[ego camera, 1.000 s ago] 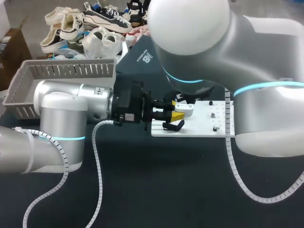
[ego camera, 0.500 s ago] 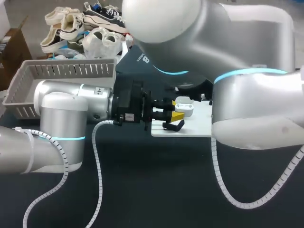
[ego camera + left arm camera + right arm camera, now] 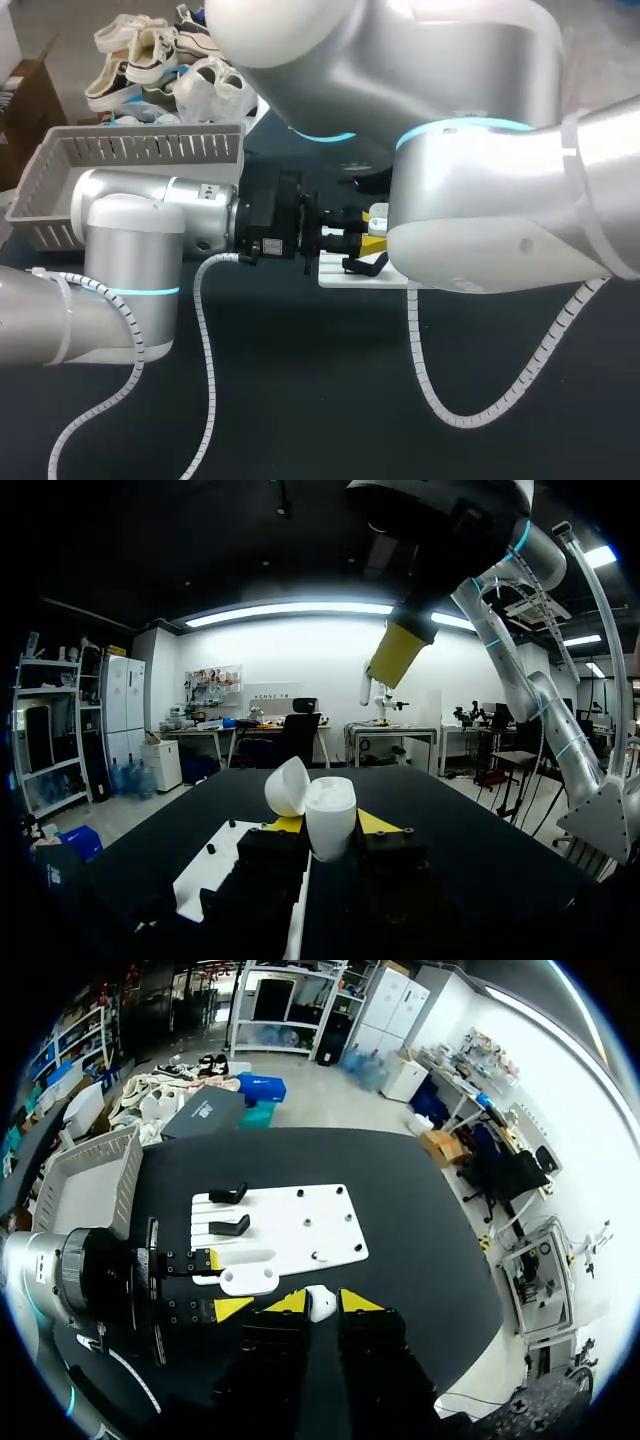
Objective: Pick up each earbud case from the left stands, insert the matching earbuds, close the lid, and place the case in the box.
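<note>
One grey basket (image 3: 140, 133) is seen at the left. One open white earbud case (image 3: 330, 802) is clamped in the left gripper (image 3: 330, 825), at the edge of the white board (image 3: 300, 1225) bearing two black stands (image 3: 228, 1194). One earbud (image 3: 320, 1306) is pinched in the right gripper (image 3: 314, 1302), near the case.

Bright even overhead light, soft glare on right arm (image 3: 330, 40)

Left fingers (image 3: 372, 245) over white board (image 3: 335, 273), under right arm (image 3: 480, 210).
</note>
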`<state>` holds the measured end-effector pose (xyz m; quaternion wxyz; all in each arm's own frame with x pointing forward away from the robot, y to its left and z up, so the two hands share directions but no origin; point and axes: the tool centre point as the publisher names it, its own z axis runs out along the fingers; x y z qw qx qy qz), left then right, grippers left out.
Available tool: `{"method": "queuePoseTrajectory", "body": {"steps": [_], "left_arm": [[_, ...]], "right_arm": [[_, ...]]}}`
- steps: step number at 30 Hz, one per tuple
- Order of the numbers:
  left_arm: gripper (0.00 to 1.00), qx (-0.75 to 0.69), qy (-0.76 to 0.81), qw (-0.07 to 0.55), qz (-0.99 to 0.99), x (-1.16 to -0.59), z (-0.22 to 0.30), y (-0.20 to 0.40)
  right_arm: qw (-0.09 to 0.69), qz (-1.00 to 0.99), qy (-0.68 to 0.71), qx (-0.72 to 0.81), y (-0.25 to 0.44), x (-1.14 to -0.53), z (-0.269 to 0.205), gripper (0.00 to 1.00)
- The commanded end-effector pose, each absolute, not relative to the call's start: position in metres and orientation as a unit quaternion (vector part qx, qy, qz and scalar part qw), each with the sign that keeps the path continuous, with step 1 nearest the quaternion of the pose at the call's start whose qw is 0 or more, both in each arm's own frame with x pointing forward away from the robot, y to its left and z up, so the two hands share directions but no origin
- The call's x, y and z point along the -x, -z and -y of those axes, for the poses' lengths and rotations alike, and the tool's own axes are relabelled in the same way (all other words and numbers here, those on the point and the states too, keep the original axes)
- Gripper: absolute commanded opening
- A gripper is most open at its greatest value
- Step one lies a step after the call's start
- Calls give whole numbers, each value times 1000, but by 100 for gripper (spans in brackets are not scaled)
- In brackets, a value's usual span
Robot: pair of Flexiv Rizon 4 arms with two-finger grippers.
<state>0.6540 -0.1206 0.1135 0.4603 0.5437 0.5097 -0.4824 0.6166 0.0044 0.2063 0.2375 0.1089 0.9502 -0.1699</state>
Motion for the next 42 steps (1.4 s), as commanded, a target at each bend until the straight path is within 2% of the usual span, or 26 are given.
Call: {"method": "queuePoseTrajectory", "body": {"steps": [1, 7, 15, 22, 33, 42], "left_arm": [[0, -543, 482, 461, -510, -653, 121, -113], [0, -543, 482, 461, -510, -653, 121, -113], [0, -543, 482, 461, -510, -653, 121, -113], [0, -543, 482, 461, -510, -653, 121, -113], [0, -543, 482, 461, -510, -653, 121, -113], [0, -543, 482, 461, -510, -653, 121, -113]], "right_arm": [[240, -950, 167, -108, -206, -614, -1, 0], [240, -949, 170, -115, -205, -616, -5, 0], [173, -947, 159, -221, -201, -621, -16, 0], [158, -939, 156, -264, -206, -623, -17, 0], [95, -945, 135, -283, -200, -622, -15, 0], [95, -945, 135, -283, -200, -622, -15, 0]]}}
